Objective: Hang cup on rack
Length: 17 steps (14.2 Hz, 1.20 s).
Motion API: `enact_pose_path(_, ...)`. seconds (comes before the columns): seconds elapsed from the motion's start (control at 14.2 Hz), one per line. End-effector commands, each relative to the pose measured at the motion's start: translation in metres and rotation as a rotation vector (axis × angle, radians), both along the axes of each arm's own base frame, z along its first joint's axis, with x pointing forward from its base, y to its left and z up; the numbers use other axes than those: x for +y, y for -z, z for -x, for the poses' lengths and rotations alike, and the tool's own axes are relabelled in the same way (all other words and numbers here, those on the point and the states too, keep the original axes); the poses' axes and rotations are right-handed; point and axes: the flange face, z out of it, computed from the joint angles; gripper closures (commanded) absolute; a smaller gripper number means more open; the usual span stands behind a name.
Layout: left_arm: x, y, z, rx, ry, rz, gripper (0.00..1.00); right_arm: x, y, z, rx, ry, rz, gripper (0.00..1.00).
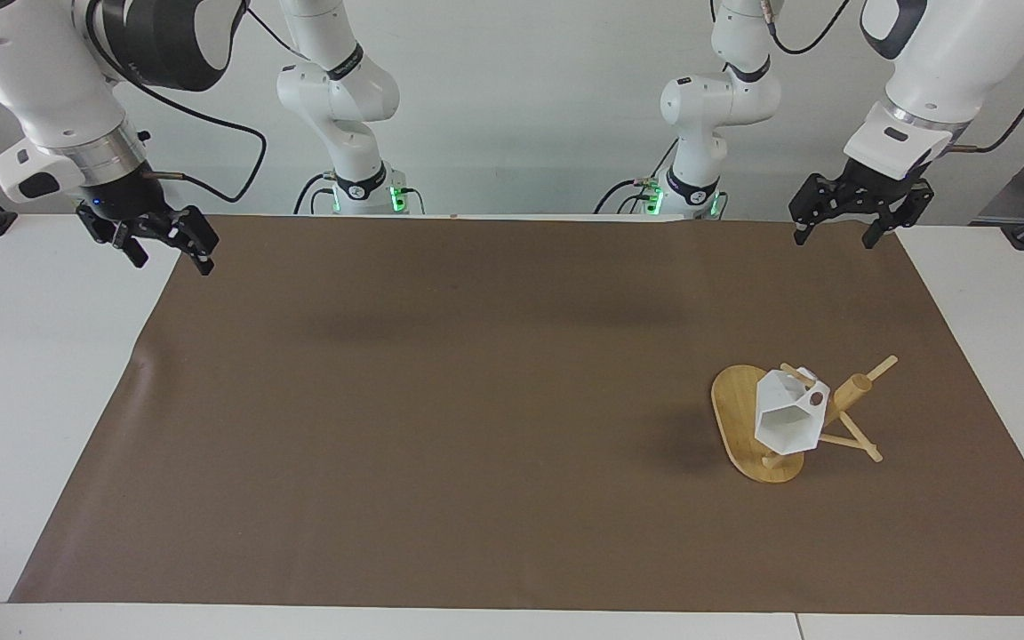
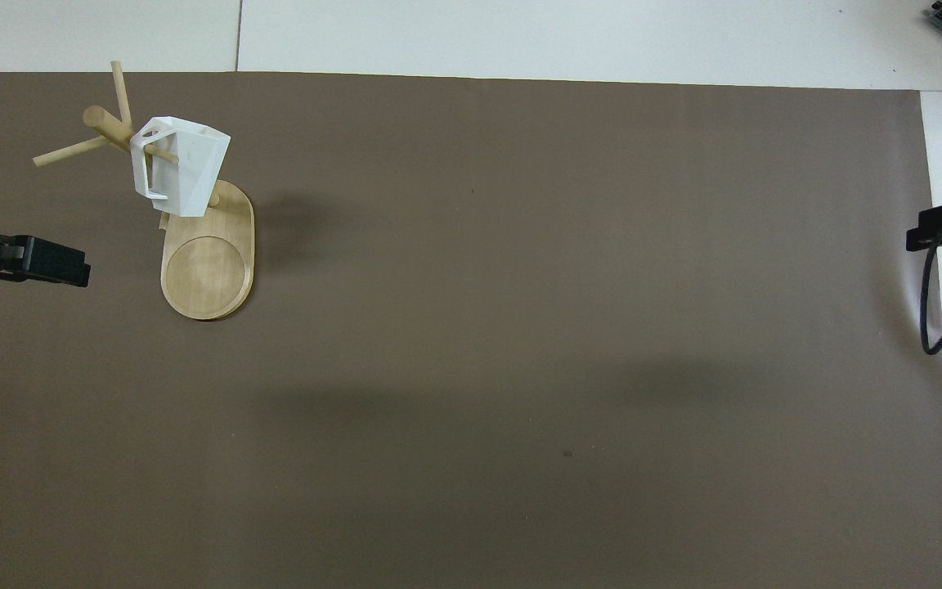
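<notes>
The white faceted cup (image 1: 786,418) hangs by its handle on a peg of the bamboo rack (image 1: 736,416), tilted, with its hexagonal mouth toward the camera. The rack stands on the brown mat toward the left arm's end of the table. In the overhead view the cup (image 2: 182,168) hangs over the rack's oval base (image 2: 206,274). My left gripper (image 1: 834,240) is open and empty, up in the air over the mat's corner by its own base, well apart from the rack. My right gripper (image 1: 172,264) is open and empty over the mat's other corner by the robots, waiting.
A brown mat (image 1: 476,400) covers most of the white table (image 1: 41,373). The rack's bare pegs (image 1: 876,366) stick out sideways. A black cable (image 2: 933,311) hangs from the right arm at the mat's edge.
</notes>
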Motion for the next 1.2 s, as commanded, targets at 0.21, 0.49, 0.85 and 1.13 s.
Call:
enact_pose_path(0.21, -0.009, 0.002, 0.003, -0.015, 0.065, 0.009, 0.0, 0.0, -0.001, 0.007, 0.018, -0.02, 0.001, 0.0)
enact_pose_path(0.49, -0.003, 0.003, 0.004, -0.014, 0.057, 0.01, 0.0, 0.0, -0.002, 0.007, 0.014, -0.066, 0.004, 0.0)
enact_pose_path(0.85, -0.004, 0.003, 0.007, -0.003, 0.059, 0.009, 0.0, 0.0, -0.001, 0.007, 0.015, -0.06, 0.002, 0.0)
enact_pose_path(1.13, -0.003, 0.004, 0.008, 0.003, 0.057, 0.008, 0.0, 0.001, -0.002, 0.007, 0.015, -0.059, 0.002, 0.0)
